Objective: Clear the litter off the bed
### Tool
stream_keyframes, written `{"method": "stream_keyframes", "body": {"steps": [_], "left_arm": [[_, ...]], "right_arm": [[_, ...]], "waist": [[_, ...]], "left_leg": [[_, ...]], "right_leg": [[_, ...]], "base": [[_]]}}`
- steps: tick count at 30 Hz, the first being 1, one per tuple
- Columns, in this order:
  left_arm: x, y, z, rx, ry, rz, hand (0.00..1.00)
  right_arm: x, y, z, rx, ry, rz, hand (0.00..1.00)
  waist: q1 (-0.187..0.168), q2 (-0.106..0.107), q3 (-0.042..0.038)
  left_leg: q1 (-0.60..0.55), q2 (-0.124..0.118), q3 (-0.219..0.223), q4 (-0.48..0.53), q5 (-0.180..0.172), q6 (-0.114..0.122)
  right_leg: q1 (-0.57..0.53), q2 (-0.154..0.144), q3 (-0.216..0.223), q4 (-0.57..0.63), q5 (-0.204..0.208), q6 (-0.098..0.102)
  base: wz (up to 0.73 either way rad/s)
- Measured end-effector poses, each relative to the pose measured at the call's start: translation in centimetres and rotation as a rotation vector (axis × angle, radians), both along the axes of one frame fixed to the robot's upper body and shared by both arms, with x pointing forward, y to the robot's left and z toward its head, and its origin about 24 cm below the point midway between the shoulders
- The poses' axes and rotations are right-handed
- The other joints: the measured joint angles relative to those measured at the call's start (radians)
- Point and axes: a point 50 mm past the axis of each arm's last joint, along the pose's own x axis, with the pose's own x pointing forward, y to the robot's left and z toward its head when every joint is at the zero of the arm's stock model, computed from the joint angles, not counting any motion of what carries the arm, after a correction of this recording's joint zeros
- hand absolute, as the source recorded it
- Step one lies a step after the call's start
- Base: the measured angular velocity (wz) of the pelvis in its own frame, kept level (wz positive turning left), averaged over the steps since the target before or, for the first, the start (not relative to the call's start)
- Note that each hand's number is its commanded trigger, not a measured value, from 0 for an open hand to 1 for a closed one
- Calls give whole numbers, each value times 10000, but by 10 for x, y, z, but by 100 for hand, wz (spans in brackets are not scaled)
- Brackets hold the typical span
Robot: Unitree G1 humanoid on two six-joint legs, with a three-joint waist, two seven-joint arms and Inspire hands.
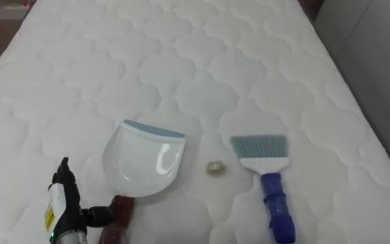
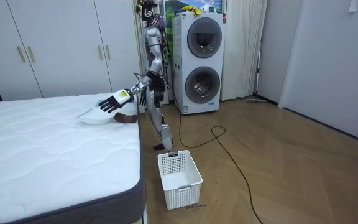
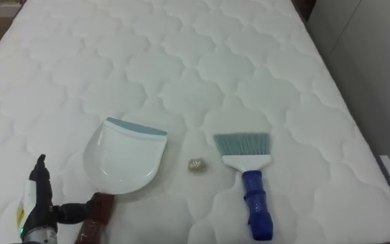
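Left hand (image 1: 63,203) at the lower left, fingers straight and spread, holding nothing; thumb reaches toward the brown handle (image 1: 120,213), contact unclear. Yellow sticker on the hand, print too small to read. Dustpan (image 1: 144,159) lies flat on the mattress (image 1: 181,61), blue-grey lip pointing away from the robot, pan bare white. Small crumpled scrap (image 1: 214,167) lies just right of it, on the mattress. Blue-handled brush (image 1: 269,179) lies right of the scrap, bristles pointing away. Room view: robot stands at the bed's edge; white basket (image 2: 182,186) on the floor beside the bed.
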Motion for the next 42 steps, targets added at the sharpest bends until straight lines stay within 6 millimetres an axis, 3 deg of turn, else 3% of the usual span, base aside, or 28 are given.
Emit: {"method": "stream_keyframes", "body": {"steps": [10,19,42], "left_arm": [[-8,-2,-14,-699,894,97,0],[-8,-11,-17,-995,997,-175,0],[-36,-9,-42,-1404,3159,-578,0]], "right_arm": [[1,2,0,82,22,153,0],[3,4,0,83,-23,307,0],[5,5,0,113,26,420,0]], "waist": [[-129,-93,-29],[-133,-113,-10],[-144,-114,12]], "left_leg": [[-133,4,-3,-18,0,0],[-138,8,-1,-11,0,1],[-296,13,-49,33,3,5]], "right_leg": [[-140,-5,-71,-14,4,-1],[-170,-9,-76,11,12,-9],[-352,-18,-119,19,19,-17]], "base": [[0],[0],[0]]}}
